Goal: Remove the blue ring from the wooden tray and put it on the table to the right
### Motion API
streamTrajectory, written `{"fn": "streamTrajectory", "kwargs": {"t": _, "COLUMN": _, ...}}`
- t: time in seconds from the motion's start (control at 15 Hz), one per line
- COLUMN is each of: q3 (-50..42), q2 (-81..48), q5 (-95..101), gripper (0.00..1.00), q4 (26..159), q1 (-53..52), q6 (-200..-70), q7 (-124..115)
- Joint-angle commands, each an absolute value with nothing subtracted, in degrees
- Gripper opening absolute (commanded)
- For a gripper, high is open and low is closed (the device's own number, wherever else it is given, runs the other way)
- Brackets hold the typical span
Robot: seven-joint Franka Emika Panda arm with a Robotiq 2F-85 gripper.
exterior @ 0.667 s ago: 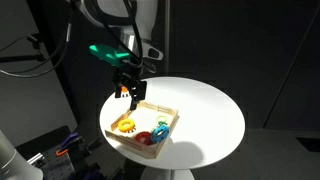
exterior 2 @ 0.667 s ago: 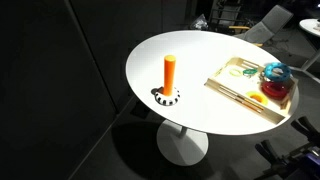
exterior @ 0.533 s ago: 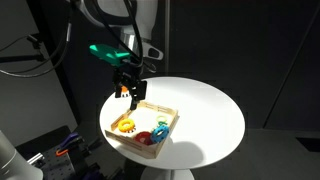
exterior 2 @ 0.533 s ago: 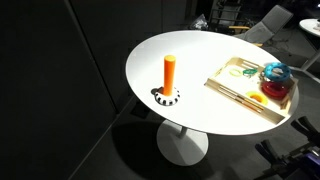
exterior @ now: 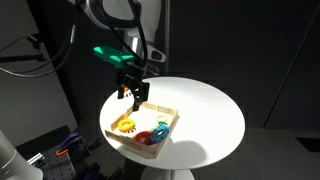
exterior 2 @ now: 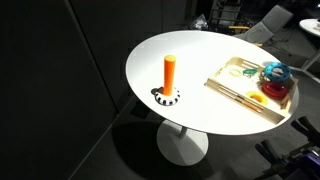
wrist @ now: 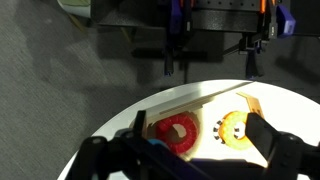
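Note:
The wooden tray [exterior: 160, 108] stands on the near left part of the round white table [exterior: 210, 110]. It holds the blue ring [exterior: 161, 130], a red ring [exterior: 146, 138] and an orange ring [exterior: 126, 125]. My gripper [exterior: 133, 94] hangs open and empty above the tray's far left edge. In the other exterior view the tray [exterior 2: 225, 88] is at the right with the blue ring [exterior 2: 275, 72]; the gripper is out of view there. In the wrist view the open gripper [wrist: 197, 118] is above the red ring [wrist: 178, 132] and the orange ring [wrist: 232, 127]; the blue ring is partly hidden.
An orange cylinder [exterior 2: 170, 72] stands upright on a striped base [exterior 2: 168, 98] on the table [exterior 2: 190, 40], apart from the tray. The surroundings are dark, with cables and equipment [exterior: 60, 145] on the floor.
The gripper has shifted slightly sideways above the tray's edge. The rings and the tray have not moved.

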State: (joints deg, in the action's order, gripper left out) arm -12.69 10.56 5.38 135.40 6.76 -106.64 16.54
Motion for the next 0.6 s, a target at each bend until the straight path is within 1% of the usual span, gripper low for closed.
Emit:
{"fn": "streamTrajectory", "kwargs": {"t": 0.0, "q3": -12.85, "q2": 6.04, "q5": 3.41, "gripper": 1.00, "q4": 131.36, "q1": 7.87, "q6": -108.46, "q7": 17.41}}
{"fn": "streamTrajectory", "kwargs": {"t": 0.53, "q3": -12.75, "q2": 2.96, "q5": -0.31, "gripper": 1.00, "q4": 134.12, "q1": 9.47, "q6": -124.29, "q7": 18.72}}
